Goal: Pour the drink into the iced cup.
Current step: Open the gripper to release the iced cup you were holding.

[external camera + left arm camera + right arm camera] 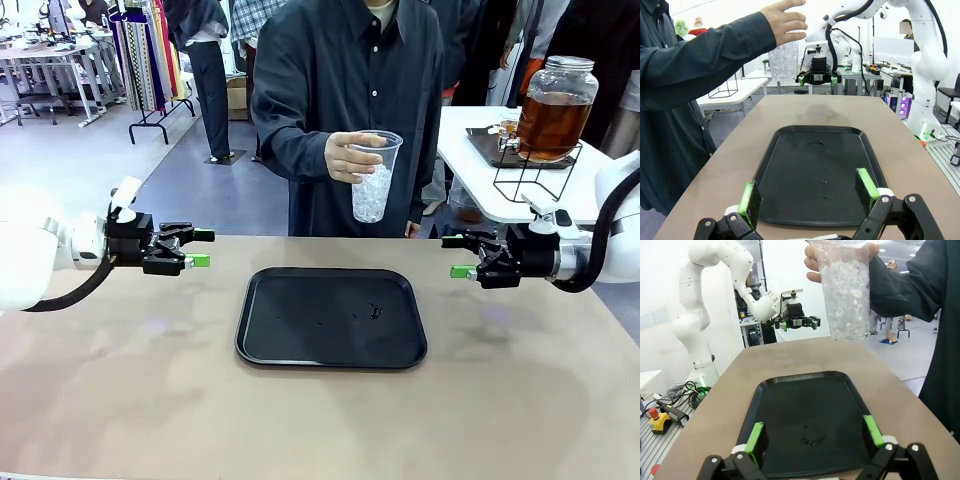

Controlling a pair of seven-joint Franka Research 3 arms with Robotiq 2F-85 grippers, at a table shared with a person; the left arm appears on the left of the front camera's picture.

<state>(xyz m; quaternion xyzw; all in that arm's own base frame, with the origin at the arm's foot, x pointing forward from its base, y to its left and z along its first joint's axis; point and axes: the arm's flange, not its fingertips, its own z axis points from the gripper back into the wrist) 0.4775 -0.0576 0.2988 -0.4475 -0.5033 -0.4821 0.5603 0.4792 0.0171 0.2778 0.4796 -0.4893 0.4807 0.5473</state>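
Nearest us on the tabletop (pixel 120 400) lies a black tray (pixel 331 317). Our left end effector (pixel 201 248) and right end effector (pixel 454 256) hover at either side of it, both wide open and holding nothing. Beyond, a person's hand (pixel 350 157) holds the iced cup (pixel 374 178) above the far edge. The drink (pixel 552 122) sits in its jar on a white side table, far right.

A wide brown table (pixel 120 400) is seen below both pincers. One black tray (pixel 331 317) is laid flat on it, between the left pincer (pixel 200 249) and the right pincer (pixel 456 256) and lower than both. A few small wet drops (pixel 374 312) are seen on the tray, on the side nearer the right pincer.
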